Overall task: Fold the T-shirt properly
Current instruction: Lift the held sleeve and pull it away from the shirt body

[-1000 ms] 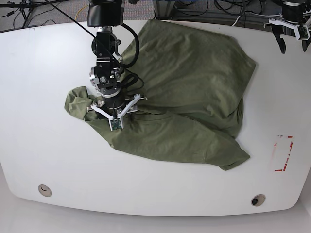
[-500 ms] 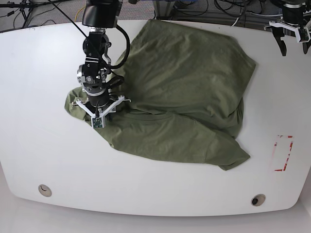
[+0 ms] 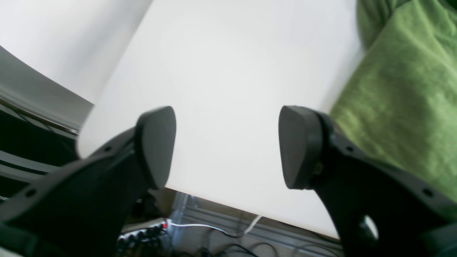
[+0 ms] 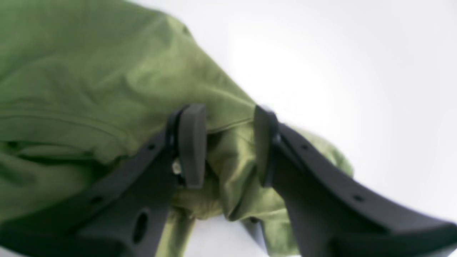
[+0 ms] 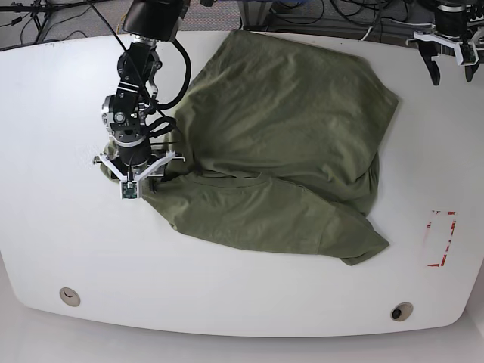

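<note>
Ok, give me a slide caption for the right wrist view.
Right gripper hovering above a bunched fold at the edge of the green T-shirt on the white table.

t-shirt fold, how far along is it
Early. The T-shirt lies bunched and wrinkled, with no tidy fold visible. In hand: nothing; the right end effector hovers above a bunched edge, jaws not clamped. The left end effector is open over bare table. Flattening and all folds remain.

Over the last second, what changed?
Right gripper slid toward the base view's left, over the shirt's bunched end; its fingers now hover above a fold there. Left gripper edged back at the far corner, open and empty. Shirt unchanged.
</note>
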Tool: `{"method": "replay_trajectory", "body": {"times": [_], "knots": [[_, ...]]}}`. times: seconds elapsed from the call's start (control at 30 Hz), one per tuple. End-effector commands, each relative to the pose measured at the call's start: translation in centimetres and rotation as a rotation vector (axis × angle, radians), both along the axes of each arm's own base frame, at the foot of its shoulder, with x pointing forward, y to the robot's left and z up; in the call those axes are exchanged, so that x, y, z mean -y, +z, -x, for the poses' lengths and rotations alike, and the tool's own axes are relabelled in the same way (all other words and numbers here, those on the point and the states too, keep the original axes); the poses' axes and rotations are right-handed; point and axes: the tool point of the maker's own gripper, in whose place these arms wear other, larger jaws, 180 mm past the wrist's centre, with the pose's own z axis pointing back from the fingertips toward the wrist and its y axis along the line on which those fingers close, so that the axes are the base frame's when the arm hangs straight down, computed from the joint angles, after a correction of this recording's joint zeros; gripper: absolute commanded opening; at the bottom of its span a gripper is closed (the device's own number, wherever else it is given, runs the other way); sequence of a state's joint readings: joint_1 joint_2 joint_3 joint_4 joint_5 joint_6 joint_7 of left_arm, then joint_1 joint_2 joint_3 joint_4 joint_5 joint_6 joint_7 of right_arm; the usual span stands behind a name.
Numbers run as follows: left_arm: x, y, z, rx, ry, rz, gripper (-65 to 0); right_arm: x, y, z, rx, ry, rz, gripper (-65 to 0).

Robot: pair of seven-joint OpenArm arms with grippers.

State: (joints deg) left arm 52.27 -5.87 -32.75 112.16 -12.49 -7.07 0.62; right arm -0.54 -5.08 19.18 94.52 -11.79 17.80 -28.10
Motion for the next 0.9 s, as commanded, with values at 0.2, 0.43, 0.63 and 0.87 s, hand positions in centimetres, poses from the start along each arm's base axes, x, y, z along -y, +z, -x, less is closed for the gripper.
{"method": "replay_trajectory", "body": {"times": [0.2, 0.43, 0.63, 0.87], "knots": [[0.7, -0.4, -0.7, -0.048, -0.016, 0.024, -24.4, -1.0, 2.2, -0.2, 0.072, 0.040, -0.008, -30.0], [0.8, -0.6, -1.7, -0.046, -0.013, 0.037, -25.1, -2.4, 0.0, 1.5, -0.001, 0.100, 0.006, -29.5], [1.0, -0.6, -3.0, -0.027, -0.008, 0.060, -24.8, -2.4, -0.6, 2.2, -0.015, 0.116, 0.006, -29.1], [0.7, 0.4, -6.5, 0.040, 0.012, 0.077, -24.2, -3.6, -0.4, 3.7, -0.016, 0.157, -0.001, -27.4]]}}
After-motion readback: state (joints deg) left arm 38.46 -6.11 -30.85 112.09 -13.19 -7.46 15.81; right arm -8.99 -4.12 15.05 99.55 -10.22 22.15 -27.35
